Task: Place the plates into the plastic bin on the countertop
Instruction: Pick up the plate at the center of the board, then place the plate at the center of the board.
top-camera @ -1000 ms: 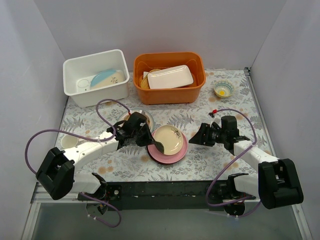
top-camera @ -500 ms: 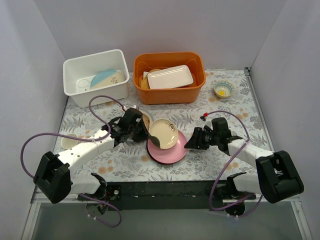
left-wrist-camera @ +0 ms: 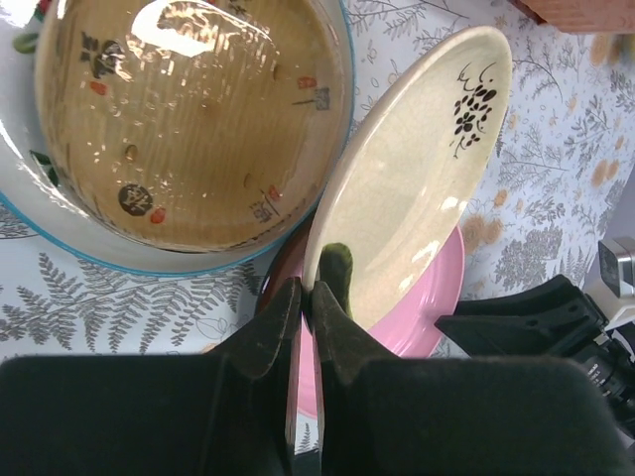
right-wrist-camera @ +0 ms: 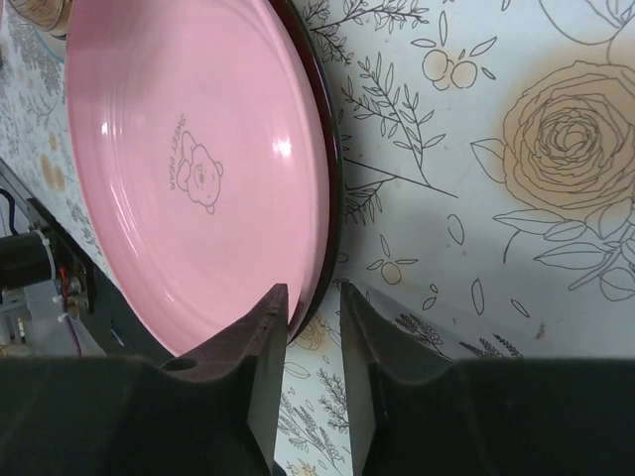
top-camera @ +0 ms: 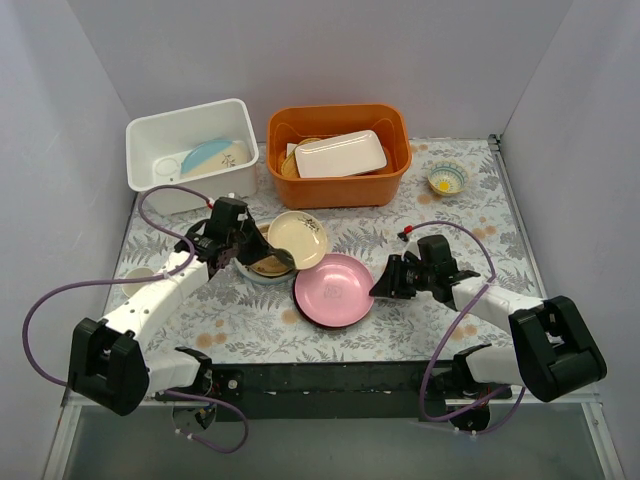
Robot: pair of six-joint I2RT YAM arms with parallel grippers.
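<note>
Left jaws pinched on near rim of cream plate [left-wrist-camera: 417, 169], tilted, lifted beside amber plate [left-wrist-camera: 189, 119], right jaws narrow, astride rim of pink plate [right-wrist-camera: 198, 169] on desk [right-wrist-camera: 476, 198], grip unclear, bin [top-camera: 200, 192] well behind, blue plate [top-camera: 210, 155] inside

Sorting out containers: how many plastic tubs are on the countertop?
2: the white plastic bin at the back left, and the orange tub right of it, holding a white rectangular dish. None appears hidden.
</note>
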